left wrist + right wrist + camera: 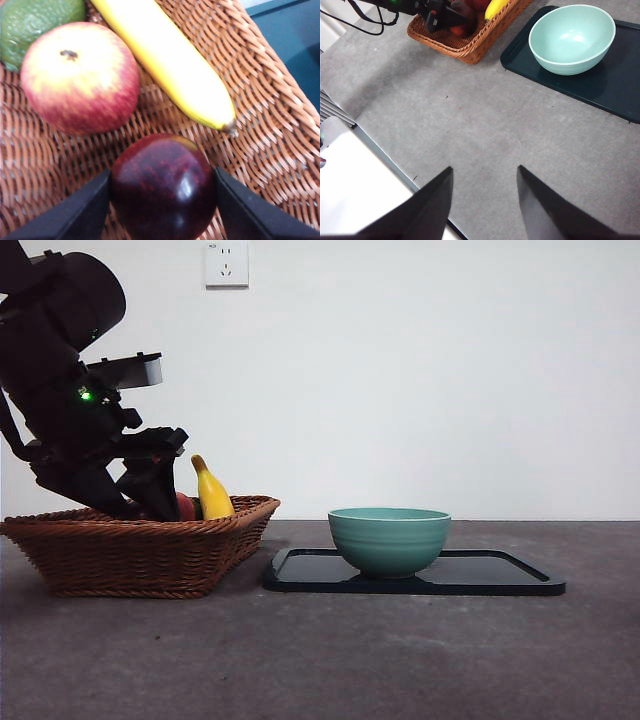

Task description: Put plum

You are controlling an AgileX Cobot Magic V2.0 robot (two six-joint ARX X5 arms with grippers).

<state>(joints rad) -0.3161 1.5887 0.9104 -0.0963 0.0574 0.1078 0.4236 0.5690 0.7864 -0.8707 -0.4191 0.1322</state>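
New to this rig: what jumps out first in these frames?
The big dark arm reaching down into the wicker basket at one end of the table, its left pincer with a jaw on each side of the dark plum, beside an apple and a banana. Next, the teal bowl sitting on a dark tray beside the basket. The right pincer hangs open over bare table.

The plum (162, 185) lay in the basket (150, 555) beside the banana (170, 60). Right of the basket, the bowl (389, 538) stood on the tray (500, 575).
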